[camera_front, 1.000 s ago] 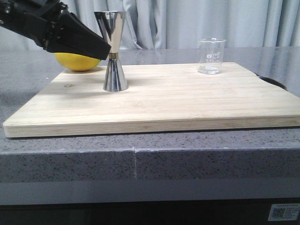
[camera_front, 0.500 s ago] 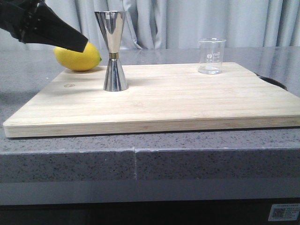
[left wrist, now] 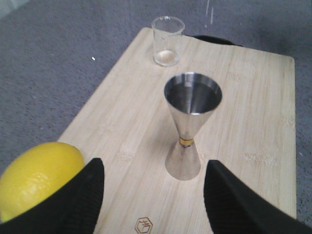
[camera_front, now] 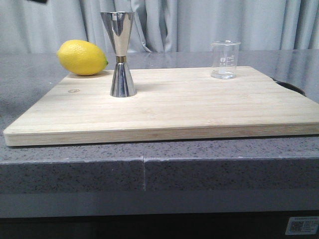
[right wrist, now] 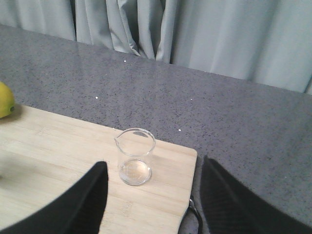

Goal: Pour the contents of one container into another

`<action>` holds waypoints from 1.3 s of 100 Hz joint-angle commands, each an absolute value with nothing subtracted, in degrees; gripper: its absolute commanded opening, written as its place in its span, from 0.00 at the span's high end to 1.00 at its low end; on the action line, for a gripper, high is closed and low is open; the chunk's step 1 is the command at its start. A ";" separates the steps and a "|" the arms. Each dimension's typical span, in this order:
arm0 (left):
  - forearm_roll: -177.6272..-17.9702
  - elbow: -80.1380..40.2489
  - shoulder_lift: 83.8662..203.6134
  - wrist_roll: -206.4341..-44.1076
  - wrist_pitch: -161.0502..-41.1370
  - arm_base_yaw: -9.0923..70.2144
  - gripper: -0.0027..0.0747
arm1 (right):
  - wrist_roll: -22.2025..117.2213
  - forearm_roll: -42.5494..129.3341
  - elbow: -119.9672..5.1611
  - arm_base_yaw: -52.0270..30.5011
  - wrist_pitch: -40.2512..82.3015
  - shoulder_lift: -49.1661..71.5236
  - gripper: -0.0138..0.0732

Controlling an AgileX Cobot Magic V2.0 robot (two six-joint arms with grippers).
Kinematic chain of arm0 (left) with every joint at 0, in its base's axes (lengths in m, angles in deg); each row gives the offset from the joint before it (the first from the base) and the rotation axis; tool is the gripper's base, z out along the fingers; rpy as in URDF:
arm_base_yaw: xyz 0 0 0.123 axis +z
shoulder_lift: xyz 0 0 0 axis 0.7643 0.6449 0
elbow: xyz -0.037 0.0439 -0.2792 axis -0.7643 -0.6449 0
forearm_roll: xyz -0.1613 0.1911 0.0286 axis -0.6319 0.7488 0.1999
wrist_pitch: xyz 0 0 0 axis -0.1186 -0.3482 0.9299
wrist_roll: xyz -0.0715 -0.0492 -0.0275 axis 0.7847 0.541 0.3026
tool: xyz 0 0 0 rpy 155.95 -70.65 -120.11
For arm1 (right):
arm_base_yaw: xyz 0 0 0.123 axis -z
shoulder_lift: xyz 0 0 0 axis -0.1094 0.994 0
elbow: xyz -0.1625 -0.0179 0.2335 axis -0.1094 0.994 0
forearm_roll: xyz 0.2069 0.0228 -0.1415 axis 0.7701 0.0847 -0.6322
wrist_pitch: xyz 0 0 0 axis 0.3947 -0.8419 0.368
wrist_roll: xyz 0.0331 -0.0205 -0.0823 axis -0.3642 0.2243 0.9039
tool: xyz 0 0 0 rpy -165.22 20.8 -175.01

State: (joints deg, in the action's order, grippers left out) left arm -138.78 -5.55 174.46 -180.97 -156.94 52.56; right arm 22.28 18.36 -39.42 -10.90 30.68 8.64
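Observation:
The clear glass beaker [camera_front: 225,59] stands upright at the back right of the wooden board [camera_front: 199,107]; it also shows in the left wrist view [left wrist: 167,41] and the right wrist view [right wrist: 135,156]. The steel jigger [camera_front: 120,54] stands upright on the board's left half [left wrist: 189,124]. My left gripper [left wrist: 152,197] is open, high above the board's left end, with the jigger ahead of its fingers. My right gripper [right wrist: 152,195] is open above the board's right end, the beaker well beyond its fingertips. Neither holds anything.
A yellow lemon [camera_front: 82,58] lies at the board's back left corner, well away from my left gripper's finger [left wrist: 36,175]. The board rests on a grey speckled counter [camera_front: 149,169]. A dark handle [camera_front: 290,86] pokes out at the board's right edge. Curtains hang behind.
My left arm has risen up and to the left, away from the jigger and lemon, and left the front view almost entirely. The jigger, beaker and lemon stayed put.

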 commanded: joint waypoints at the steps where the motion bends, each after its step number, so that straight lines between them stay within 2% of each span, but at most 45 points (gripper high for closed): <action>1: -145.58 -4.14 169.49 -178.87 -160.98 54.10 0.42 | 22.41 18.33 -40.91 -10.79 35.95 7.60 0.41; 27: -149.62 -4.14 163.08 -173.69 -158.83 57.36 0.42 | 22.41 18.33 -44.42 -10.79 36.54 7.60 0.41; 53: -149.75 -4.14 156.46 -169.64 -145.25 57.49 0.42 | 22.41 18.33 -50.76 -10.38 31.01 7.60 0.41; 94: -150.05 -4.14 148.94 -168.00 -128.27 57.49 0.42 | 22.41 14.49 -56.56 0.66 25.63 7.60 0.41; 130: -149.78 -8.72 145.72 -168.00 -126.40 57.49 0.42 | 22.41 17.82 -56.43 1.03 23.64 4.64 0.41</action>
State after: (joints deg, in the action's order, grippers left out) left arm -146.48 -8.12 147.63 -168.71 -128.17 57.38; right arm 22.28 16.99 -54.49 0.70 21.13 6.79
